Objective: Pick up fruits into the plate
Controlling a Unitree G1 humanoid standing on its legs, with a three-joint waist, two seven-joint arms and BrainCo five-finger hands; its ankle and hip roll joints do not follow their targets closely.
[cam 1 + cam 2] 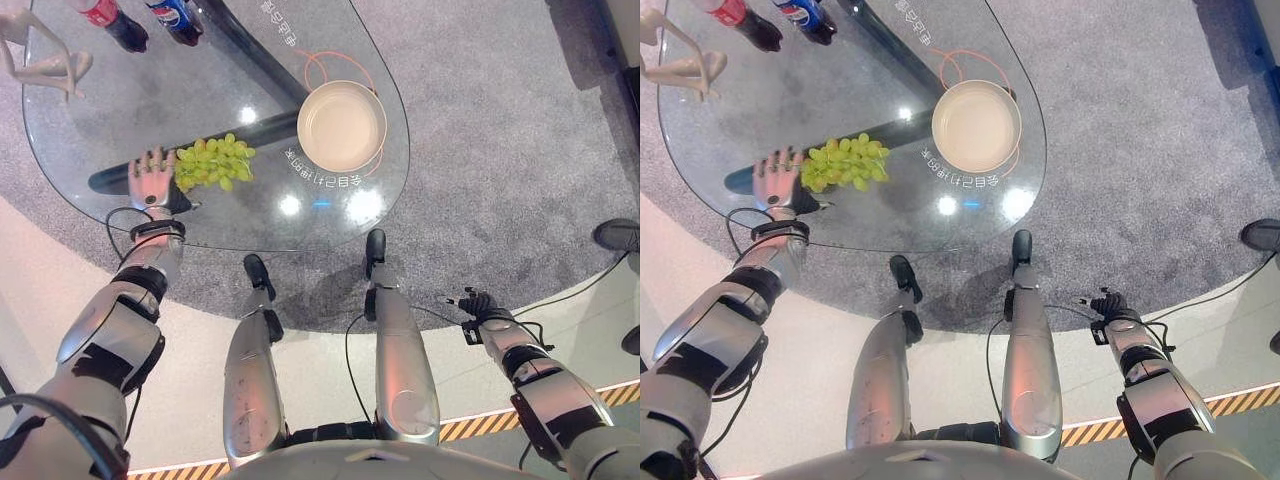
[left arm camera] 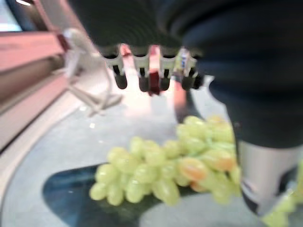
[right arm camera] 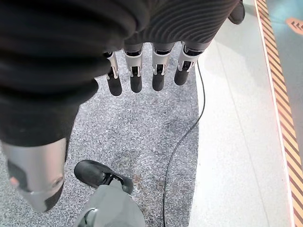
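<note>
Left eye view shows the bunch of green grapes (image 1: 214, 162) on the round glass table (image 1: 100, 120), the empty cream round plate (image 1: 341, 125) at its 2 o'clock, two dark soda bottles (image 1: 150, 20) at 11, the left hand (image 1: 152, 180) just beside the grapes at 8 with straight fingers holding nothing, and the right hand (image 1: 478, 303) relaxed, empty, low above the grey carpet (image 1: 500, 150).

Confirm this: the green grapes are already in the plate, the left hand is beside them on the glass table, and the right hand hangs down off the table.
Not quite. The left eye view shows the green grapes lying on the glass table, apart from the empty plate. The rest holds: the left hand is beside them, and the right hand hangs off the table.
</note>
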